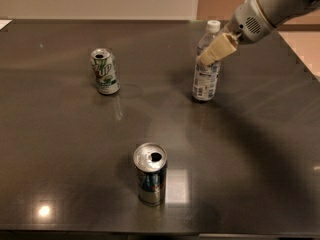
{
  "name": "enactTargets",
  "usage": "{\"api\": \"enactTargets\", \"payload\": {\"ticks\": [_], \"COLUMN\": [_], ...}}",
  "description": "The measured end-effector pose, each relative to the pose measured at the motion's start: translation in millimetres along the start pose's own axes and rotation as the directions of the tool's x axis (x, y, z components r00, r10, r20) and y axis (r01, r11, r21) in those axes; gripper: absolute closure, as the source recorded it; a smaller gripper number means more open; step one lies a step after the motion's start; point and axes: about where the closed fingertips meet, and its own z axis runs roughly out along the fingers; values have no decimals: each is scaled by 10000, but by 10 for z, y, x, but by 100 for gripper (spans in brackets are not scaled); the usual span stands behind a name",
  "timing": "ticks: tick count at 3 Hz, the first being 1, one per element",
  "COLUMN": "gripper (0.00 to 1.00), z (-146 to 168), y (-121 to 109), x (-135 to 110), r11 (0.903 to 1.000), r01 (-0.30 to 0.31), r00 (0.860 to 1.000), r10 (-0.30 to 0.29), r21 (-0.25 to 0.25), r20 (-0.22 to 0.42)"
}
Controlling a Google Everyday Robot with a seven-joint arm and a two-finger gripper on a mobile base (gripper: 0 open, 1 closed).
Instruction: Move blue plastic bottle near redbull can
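Observation:
The blue plastic bottle (pixel 205 76) is clear, with a white cap and a white-and-blue label. It stands upright at the back right of the dark table (pixel 250 159). My gripper (pixel 212 54) reaches in from the upper right and is shut on the bottle's upper part; one tan finger (pixel 216 50) lies across its front. The redbull can (pixel 150 175), blue and silver with an open top, stands near the front centre, well apart from the bottle.
A white-and-green soda can (pixel 104 71) stands at the back left. The table's right edge (pixel 305 64) runs close behind my arm. A pale wall lies beyond the far edge.

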Motion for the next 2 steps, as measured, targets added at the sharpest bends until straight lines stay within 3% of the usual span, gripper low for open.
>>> {"api": "enactTargets", "payload": {"ticks": [1, 2], "gripper": [100, 100], "z": [36, 26], "y": [511, 954], "x": [-32, -50], "r11": [9921, 9728], "r01": [828, 1585], "r00": [9964, 9868], "r10": [-844, -1620], "r21": [-942, -1689], "r20": [-130, -74]}}
